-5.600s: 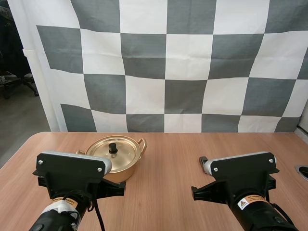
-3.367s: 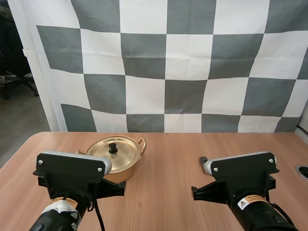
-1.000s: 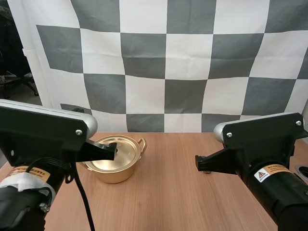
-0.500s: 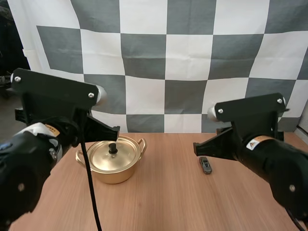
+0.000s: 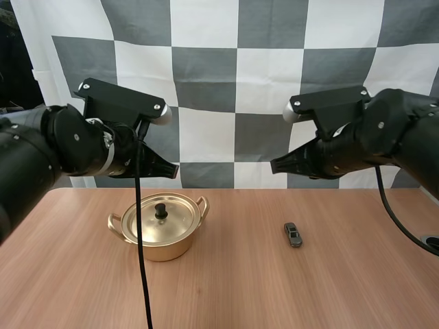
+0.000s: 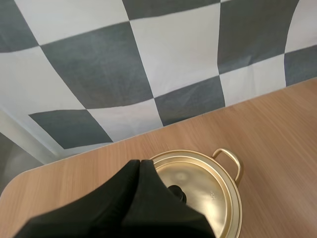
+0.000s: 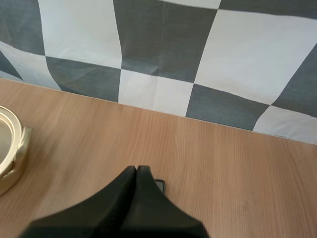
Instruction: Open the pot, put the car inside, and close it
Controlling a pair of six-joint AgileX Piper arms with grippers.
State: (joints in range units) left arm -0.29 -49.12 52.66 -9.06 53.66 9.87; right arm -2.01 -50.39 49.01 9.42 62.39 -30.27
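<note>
High view: both arms have lifted well off the table (image 5: 226, 295) vs a few s ago. L arm (image 5: 82, 140) now hangs above the pot (image 5: 161, 236), R arm (image 5: 370, 137) above the car (image 5: 293, 234). Pot and car haven't moved and sit well apart. Lid (image 5: 164, 219) is on.

L wrist view: L gripper (image 6: 139, 163) has its fingers pressed together in one wedge, holding nothing. Tip is aimed at the rim of the lid.

R wrist view: R gripper (image 7: 136, 169) is likewise closed and empty, with the car (image 7: 159, 185) just past its tip.

Judgement: approach only begun, nothing grasped. Lid goes first, so L must spread its fingers before taking the knob.
</note>
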